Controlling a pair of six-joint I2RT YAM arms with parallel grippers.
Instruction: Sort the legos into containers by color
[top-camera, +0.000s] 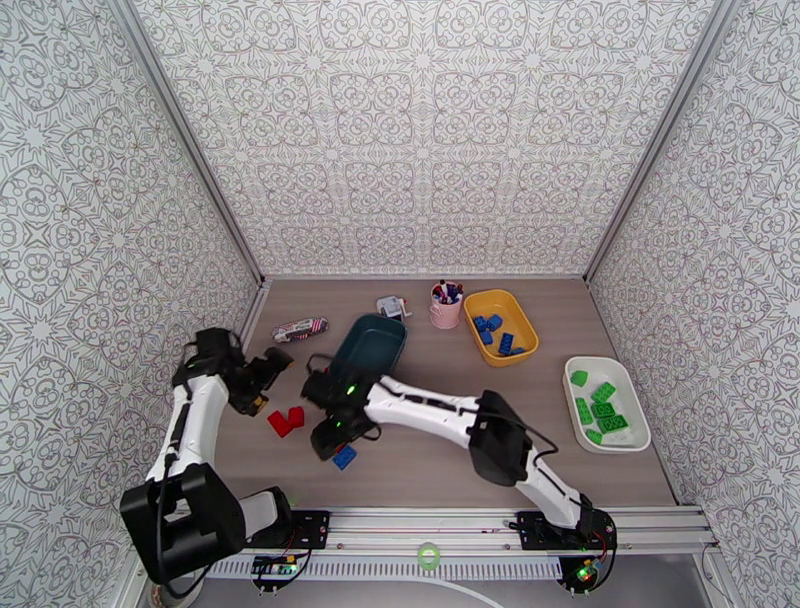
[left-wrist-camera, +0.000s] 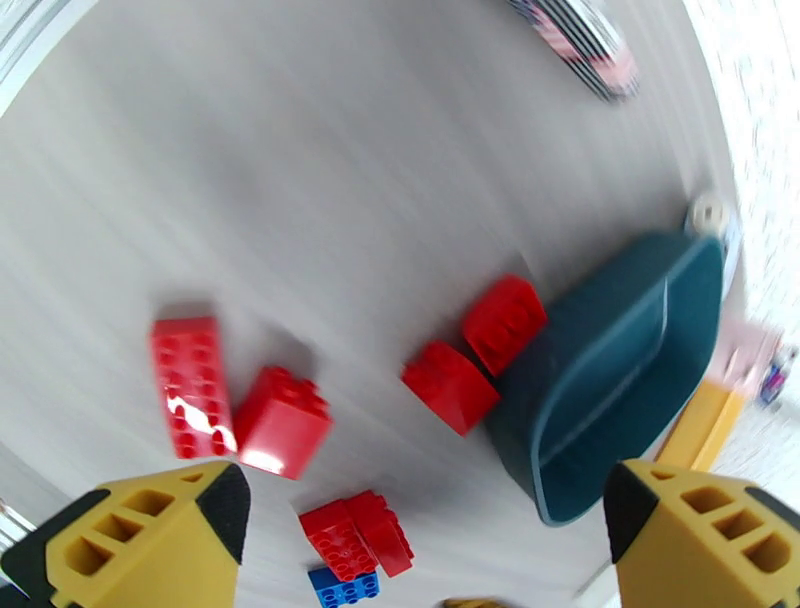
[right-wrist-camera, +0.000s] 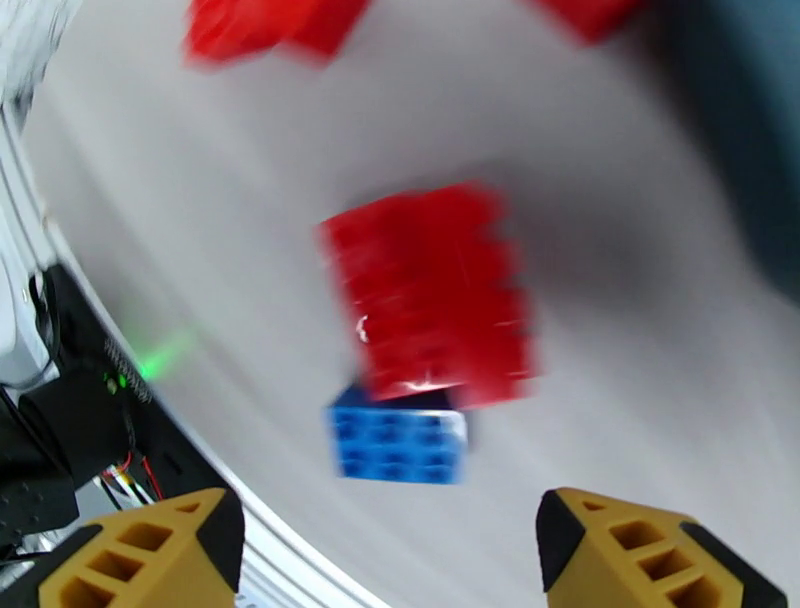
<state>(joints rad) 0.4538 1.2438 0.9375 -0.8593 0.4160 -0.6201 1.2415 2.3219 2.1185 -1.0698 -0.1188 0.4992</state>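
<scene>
Right gripper (right-wrist-camera: 385, 515): jaws stood apart, nothing between; poised over blue brick (right-wrist-camera: 398, 445) on table, brick touching red brick stack (right-wrist-camera: 430, 300).
Left gripper (left-wrist-camera: 425, 495): jaws wide, empty, above loose red bricks (left-wrist-camera: 280, 425) beside dark teal tray (left-wrist-camera: 610, 370).
Step judged: pickup of blue brick.
Next move called for: descend, straddle blue brick alone, clear red brick stack, close, carry to yellow tray (top-camera: 497, 300).
Yellow tray held blue bricks (top-camera: 495, 335).
White tray (top-camera: 600, 372) held green bricks (top-camera: 603, 410).
Dark teal tray looked empty where visible.

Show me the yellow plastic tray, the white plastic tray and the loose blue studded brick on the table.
Yellow plastic tray (top-camera: 500, 304): top external view, bare floor at its far end.
White plastic tray (top-camera: 611, 371): top external view, bare floor at its far end.
Loose blue studded brick (right-wrist-camera: 398, 442): right wrist view, studded top face.
</scene>
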